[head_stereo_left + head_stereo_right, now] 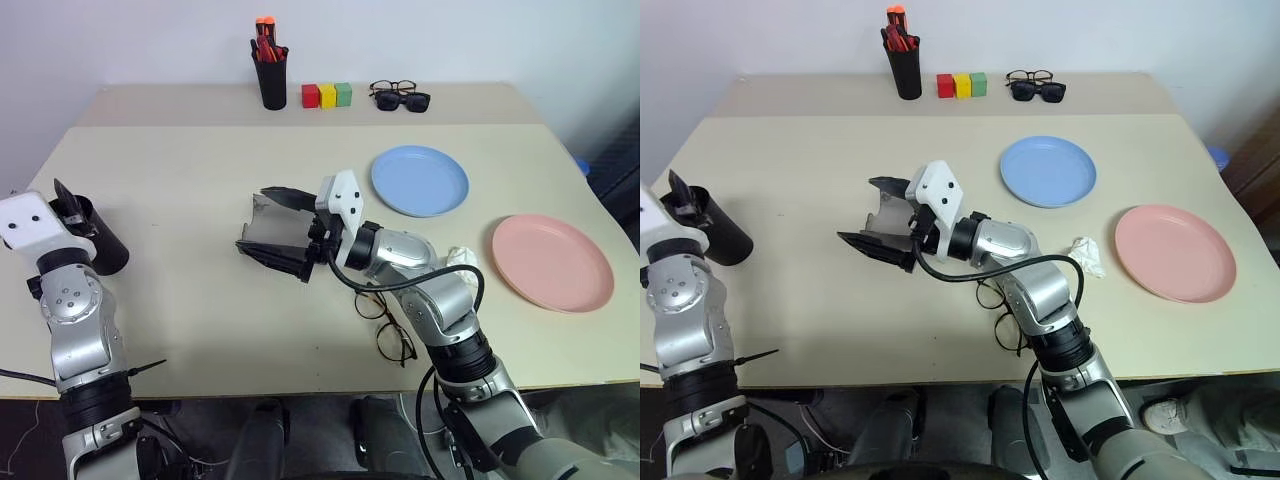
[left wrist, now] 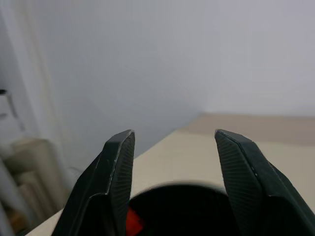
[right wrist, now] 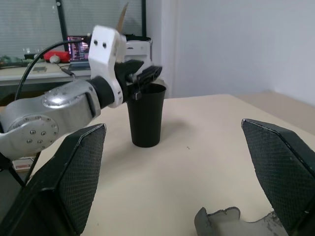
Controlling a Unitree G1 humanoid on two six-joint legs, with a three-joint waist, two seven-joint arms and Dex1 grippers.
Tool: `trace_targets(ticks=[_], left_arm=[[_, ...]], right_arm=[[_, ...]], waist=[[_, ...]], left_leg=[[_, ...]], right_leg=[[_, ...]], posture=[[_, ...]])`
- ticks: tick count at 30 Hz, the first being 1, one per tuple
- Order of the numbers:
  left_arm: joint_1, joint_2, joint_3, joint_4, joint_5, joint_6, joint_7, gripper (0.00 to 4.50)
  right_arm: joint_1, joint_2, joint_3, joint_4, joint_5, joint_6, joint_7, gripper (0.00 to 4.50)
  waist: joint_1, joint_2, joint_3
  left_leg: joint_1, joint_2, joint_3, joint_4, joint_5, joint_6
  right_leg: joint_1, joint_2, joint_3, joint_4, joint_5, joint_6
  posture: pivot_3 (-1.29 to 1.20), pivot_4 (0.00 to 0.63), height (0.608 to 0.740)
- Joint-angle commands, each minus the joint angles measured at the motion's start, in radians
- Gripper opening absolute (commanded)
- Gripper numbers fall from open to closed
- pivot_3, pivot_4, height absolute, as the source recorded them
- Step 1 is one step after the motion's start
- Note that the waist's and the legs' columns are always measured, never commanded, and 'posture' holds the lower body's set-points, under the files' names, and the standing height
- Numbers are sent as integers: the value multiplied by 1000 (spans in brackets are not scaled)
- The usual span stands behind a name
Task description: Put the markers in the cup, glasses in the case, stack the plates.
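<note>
Nearest the front edge of the worktop [image 1: 200, 330] lie the glasses [image 1: 388, 325], thin black wire rims, partly hidden under the right forearm. Just beyond them and a little to the right sits a small crumpled white scrap [image 1: 462, 257]. The pink plate [image 1: 552, 262] lies at the right side, well apart from the blue plate [image 1: 420, 180], which lies farther back and nearer the middle; they are not stacked.

The right claw [image 1: 275, 228] hangs near the middle of the worktop, pointing towards the robot's left, its two black fingers spread wide with nothing between them. The grey case [image 1: 262, 222] lies open right at those fingers; whether they touch it I cannot tell.

At the left edge stands the black cup [image 1: 105, 245], upright. The left claw [image 2: 170, 184] hovers right over its mouth, fingers parted and empty. In the left wrist view a bit of red [image 2: 132, 222] shows inside the cup, most likely the red marker; the white-bodied marker I cannot make out.

Along the far edge stand a tall black holder [image 1: 271, 80] full of orange-red pens, then red, yellow and green blocks [image 1: 327, 96] in a row, then two more pairs of spectacles [image 1: 400, 96], one dark-lensed
</note>
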Motion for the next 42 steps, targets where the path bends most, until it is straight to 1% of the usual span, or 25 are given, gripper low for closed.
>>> trace_targets(ticks=[1, 3, 5, 6, 8, 9, 11, 13, 16, 18, 19, 21, 22, 25, 26, 28, 31, 34, 37, 40, 42], left_arm=[[-49, 52, -114, -125, -117, 65, -197, 2988], [-54, 85, -179, -159, -160, 121, -303, 3554], [-48, 154, -283, -179, -193, 209, -456, 4444], [-46, 182, -322, -184, -212, 252, -519, 4444], [-82, 260, -456, -151, -261, 376, -727, 4444], [-109, 305, -535, -108, -229, 359, -839, 4444], [-169, 360, -645, -9, -164, 350, -969, 4444], [-221, 382, -707, 76, -139, 342, -1066, 4444], [-315, 372, -774, 216, -104, 352, -1176, 4444], [-364, 371, -824, 301, -44, 291, -1234, 4444], [-384, 362, -833, 336, -28, 279, -1246, 4212], [-413, 348, -841, 383, -19, 260, -1289, 3580], [-423, 340, -839, 399, -15, 254, -1298, 3151], [-434, 325, -829, 422, -2, 238, -1314, 1511], [-431, 325, -826, 421, -2, 234, -1327, 1082], [-418, 329, -815, 393, -9, 244, -1346, 18], [-384, 339, -801, 308, -16, 270, -1347, 18], [-335, 355, -799, 200, -13, 284, -1343, 18], [-268, 385, -809, 51, -19, 311, -1360, 18], [-243, 393, -811, -21, -45, 385, -1372, 18], [-236, 396, -817, -32, -42, 393, -1378, 605]], right_arm=[[-9, -19, -25, -40, 0, -11, -5, 4500], [-14, -35, -38, -35, -1, -11, -6, 4500], [-19, -69, -58, -30, -3, -10, -2, 4500], [-20, -84, -65, -29, -2, -10, 1, 4500], [-16, -141, -87, -34, -6, -11, 20, 4500], [-13, -166, -95, -38, -8, -11, 28, 4500], [-6, -199, -104, -47, -5, -11, 32, 4500], [1, -217, -109, -56, -1, -9, 32, 4500], [23, -237, -118, -87, 3, 7, 23, 4500], [44, -248, -122, -119, -1, 19, 8, 4500], [55, -252, -125, -134, -1, 26, 0, 4500], [78, -258, -131, -163, -3, 42, -18, 4500], [88, -260, -132, -176, -5, 49, -26, 4500], [111, -273, -137, -204, -8, 65, -43, 4500], [117, -278, -139, -211, -9, 69, -48, 4500], [127, -296, -144, -222, -15, 84, -57, 4500], [129, -339, -154, -228, -25, 128, -63, 4500], [136, -395, -179, -248, 5, 230, -60, 4500], [216, -544, -217, -304, 35, 315, 18, 4500], [290, -610, -281, -369, 118, 397, 45, 4500], [320, -628, -302, -407, 163, 454, 44, 4500]], waist=[[2, 0, 0], [2, 0, 0], [-3, 0, 0], [-4, 1, 0], [-6, 1, 1], [-6, 2, 1], [-7, 2, 1], [-12, 2, 1], [-8, 3, 2], [-6, 3, 2], [-5, 3, 2], [-4, 3, 2], [-4, 3, 2], [-5, 2, 2], [-6, 2, 2], [-6, 2, 2], [-5, 2, 2], [-4, 2, 2], [1, 3, 2], [5, 2, 2], [2, 2, 2]], left_leg=[[0, 0, 0, 0, 0, 0], [0, 0, 0, 0, 0, 0], [0, 0, 0, 0, 0, 0], [0, 0, 0, 0, 0, 0], [0, 0, 0, -1, 0, 0], [0, 0, 0, -1, 0, 0], [0, 0, 1, -1, 0, 0], [0, 0, 1, -1, 0, 1], [0, 1, 1, -1, -1, 2], [-1, 1, 0, -1, -1, 2], [-1, 1, 1, -1, -1, 2], [-1, 0, 1, 0, -1, 2], [-1, 0, 1, 0, -1, 2], [-1, 1, 1, 0, -1, 2], [-1, 1, 1, 0, -1, 2], [-1, 1, 1, 0, -1, 2], [-1, 1, 1, 0, -1, 2], [-1, 1, 1, 0, -1, 2], [-2, 1, 1, 0, -1, 3], [-2, 1, 1, 0, -2, 4], [-2, 1, 1, 1, -2, 4]], right_leg=[[0, 0, 0, 0, 0, 0], [0, 0, 0, 0, 0, 0], [0, 0, 0, 0, 0, 0], [0, 0, 0, 0, 0, 0], [0, 0, 0, 0, 0, 0], [0, 1, 0, 0, 0, 0], [0, 1, 0, 0, 0, 0], [0, 1, 0, 0, 0, -1], [-1, 1, 0, 0, -1, -1], [-1, 1, 0, 0, -1, -1], [-1, 1, 0, 0, -1, -1], [-1, 1, 0, 0, -1, -1], [-1, 1, 0, 0, -1, -1], [-1, 1, 0, 0, -1, -1], [-1, 1, 0, 0, -1, -1], [-1, 1, 0, 0, -1, -1], [-1, 1, 0, 0, -1, -1], [-1, 0, 0, 0, -1, -1], [-1, 0, 0, -1, -1, -1], [0, 0, 0, -2, -2, -1], [0, 0, 0, -1, -2, -1]], posture=[[0, 150, 740], [0, 150, 740], [0, 150, 740], [0, 150, 740], [0, 150, 740], [0, 150, 740], [0, 150, 740], [0, 150, 740], [0, 150, 740], [0, 150, 740], [0, 150, 740], [0, 150, 740], [0, 150, 740], [0, 150, 740], [0, 150, 740], [0, 150, 740], [0, 150, 740], [0, 150, 740], [0, 150, 740], [0, 150, 740], [0, 150, 740]])
